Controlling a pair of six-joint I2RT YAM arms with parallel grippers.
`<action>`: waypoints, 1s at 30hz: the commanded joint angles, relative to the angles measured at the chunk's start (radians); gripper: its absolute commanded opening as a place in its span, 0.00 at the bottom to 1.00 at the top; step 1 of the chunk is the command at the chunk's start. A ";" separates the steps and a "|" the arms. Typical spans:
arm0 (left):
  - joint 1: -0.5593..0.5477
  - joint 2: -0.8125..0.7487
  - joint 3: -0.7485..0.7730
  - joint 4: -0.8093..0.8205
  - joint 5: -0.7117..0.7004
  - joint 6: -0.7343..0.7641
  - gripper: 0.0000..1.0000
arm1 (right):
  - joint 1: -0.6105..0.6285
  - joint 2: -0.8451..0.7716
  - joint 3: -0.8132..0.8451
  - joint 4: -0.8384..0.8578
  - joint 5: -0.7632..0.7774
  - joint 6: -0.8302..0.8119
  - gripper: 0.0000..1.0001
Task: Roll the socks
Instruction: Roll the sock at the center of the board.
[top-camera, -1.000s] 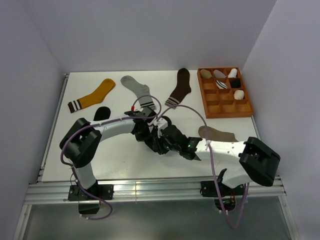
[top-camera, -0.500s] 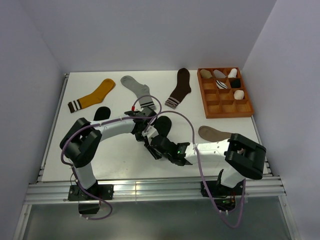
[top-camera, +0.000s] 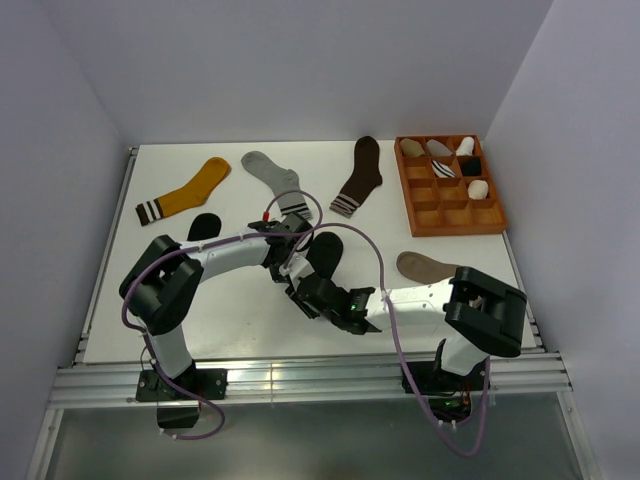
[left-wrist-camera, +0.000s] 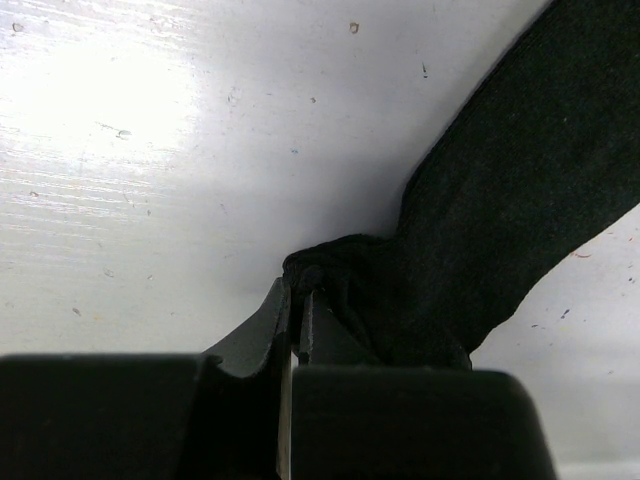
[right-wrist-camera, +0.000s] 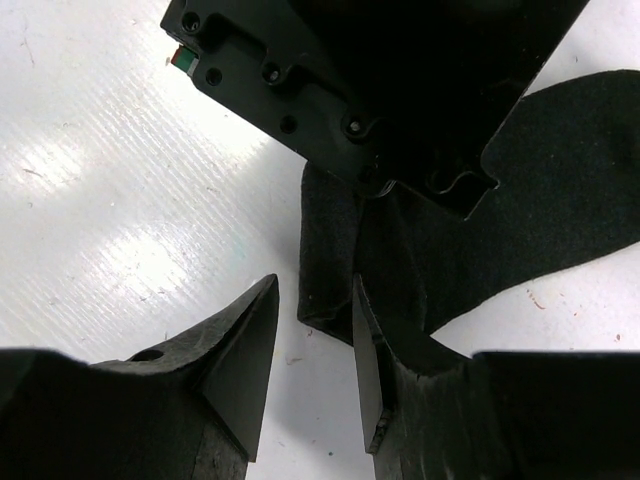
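One black sock (top-camera: 325, 250) in left pincer (left-wrist-camera: 297, 303); five other socks (top-camera: 190, 192) (top-camera: 268, 175) (top-camera: 362, 175) (top-camera: 203, 226) (top-camera: 425, 266) loose

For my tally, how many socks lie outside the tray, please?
6: mustard sock, small black sock left; grey sock, brown sock back; pinched black sock centre; taupe sock right, partly hidden.

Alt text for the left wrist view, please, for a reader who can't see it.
The left gripper, jaws shut, pinches a bunched edge of a black sock on the white table. The rest of the sock lies flat, running off to the upper right of the frame.
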 joint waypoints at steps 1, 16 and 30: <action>-0.011 0.011 -0.007 -0.002 0.007 0.013 0.00 | 0.010 0.019 0.049 0.052 0.035 -0.024 0.43; -0.011 0.008 -0.015 0.004 0.017 0.007 0.00 | 0.010 0.137 0.071 -0.017 0.021 0.008 0.36; -0.010 -0.061 -0.076 0.050 0.002 -0.051 0.16 | -0.097 0.045 0.011 -0.092 -0.189 0.102 0.00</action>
